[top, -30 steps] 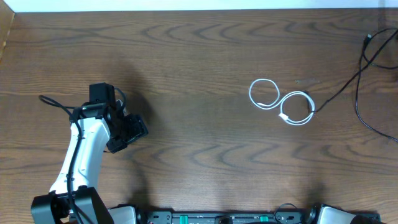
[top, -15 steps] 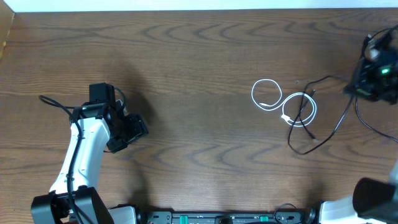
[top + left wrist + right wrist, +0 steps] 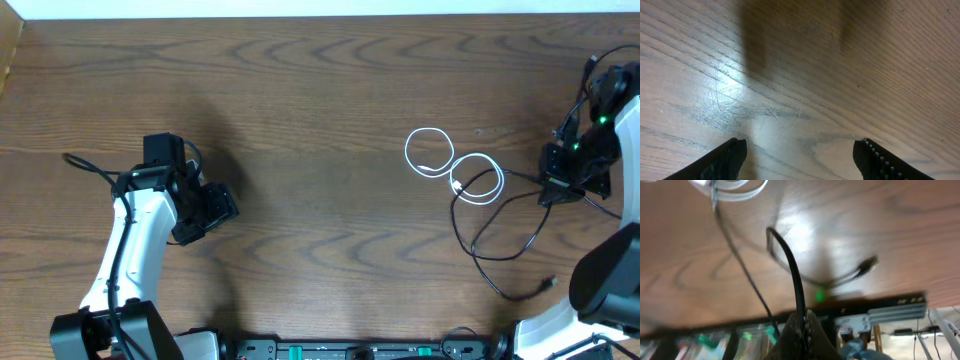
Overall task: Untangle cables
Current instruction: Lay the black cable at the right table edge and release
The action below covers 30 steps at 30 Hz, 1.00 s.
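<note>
White cable point(image 3: 449, 172): two flat loops, right half of desk point(image 3: 320, 80); long axis slants far-left to near-right.
Held black cable point(image 3: 792, 275): thin slack curves crossing the nearer white loop; plug end by the front edge, pointing right.
Right gripper point(image 3: 801, 325): pinching the black cable.
Left gripper point(image 3: 800, 150): spread, empty.

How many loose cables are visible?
3: white cable coiled right of centre; black cable pinched in the right gripper, trailing toward the front; another black cable at the far right, behind that gripper. More may hide behind that arm.
</note>
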Motion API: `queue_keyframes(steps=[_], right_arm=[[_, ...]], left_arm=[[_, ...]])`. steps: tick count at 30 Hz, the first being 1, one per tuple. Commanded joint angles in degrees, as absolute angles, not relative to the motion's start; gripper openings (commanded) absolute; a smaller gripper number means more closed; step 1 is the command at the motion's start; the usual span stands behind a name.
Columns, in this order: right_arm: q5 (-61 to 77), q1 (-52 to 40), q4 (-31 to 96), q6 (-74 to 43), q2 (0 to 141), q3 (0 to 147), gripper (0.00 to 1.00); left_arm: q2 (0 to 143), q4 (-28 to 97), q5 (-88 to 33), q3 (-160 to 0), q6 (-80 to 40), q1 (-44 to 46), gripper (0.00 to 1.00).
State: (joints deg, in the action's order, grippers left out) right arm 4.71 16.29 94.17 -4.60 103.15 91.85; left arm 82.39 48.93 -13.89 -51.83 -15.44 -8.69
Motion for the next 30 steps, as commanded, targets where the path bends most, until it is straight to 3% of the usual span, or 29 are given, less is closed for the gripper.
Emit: queue_keyframes(steps=[1,11,20,22,25,27,30], right_arm=[[-0.1,18.2,92.2,-8.4,104.0,91.7,0.01],[0.2,25.9,80.6,-11.2,103.9,94.7,0.01],[1.6,40.1,72.7,-22.3,103.9,105.9,0.01],[6.7,41.3,70.6,-22.2,103.9,106.1,0.11],[13.2,41.6,72.1,-20.7,104.0,105.8,0.46],[16.4,40.8,75.2,-17.2,104.0,105.3,0.62],[17.1,38.7,79.7,-12.9,104.0,103.5,0.75]], left_arm=[[82.3,49.1,-14.5,-51.6,-15.7,-8.9,0.74],[82.3,49.2,-14.5,-51.5,-15.7,-8.9,0.74],[82.3,49.5,-14.5,-51.5,-15.7,-8.9,0.74],[82.3,49.5,-14.5,-51.5,-15.7,-8.9,0.74],[82.3,49.5,-14.5,-51.5,-15.7,-8.9,0.74],[82.3,49.5,-14.5,-51.5,-15.7,-8.9,0.74],[82.3,49.9,-14.5,-51.5,-15.7,-8.9,0.74]])
